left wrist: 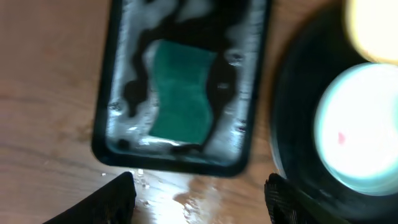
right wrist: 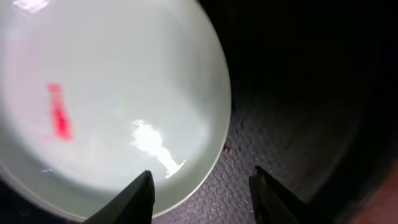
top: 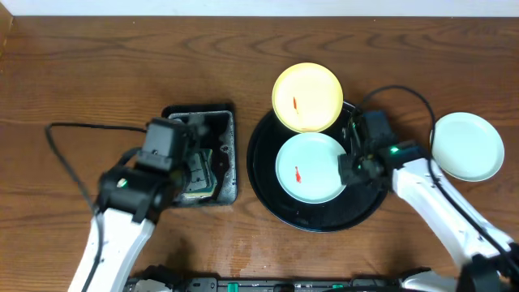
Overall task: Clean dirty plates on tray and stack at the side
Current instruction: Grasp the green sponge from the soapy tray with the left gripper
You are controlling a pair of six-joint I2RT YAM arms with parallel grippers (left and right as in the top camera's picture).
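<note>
Three plates: one pale yellow plate (top: pixel 306 97), one smeared mint-green plate (top: pixel 310 168) at the right gripper (top: pixel 354 166), one clean mint-green plate (top: pixel 466 146) off to its right. Two red smears. One round black tray (top: pixel 316 215). One rectangular tray (top: pixel 229 154) with one green sponge (left wrist: pixel 181 99) ahead of the left gripper (left wrist: pixel 199 183).

Overhead is evenly lit and fairly sharp; the left wrist view is blurred toward its sides; in the right wrist view white glare marks the mint-green plate (right wrist: pixel 106 106).
</note>
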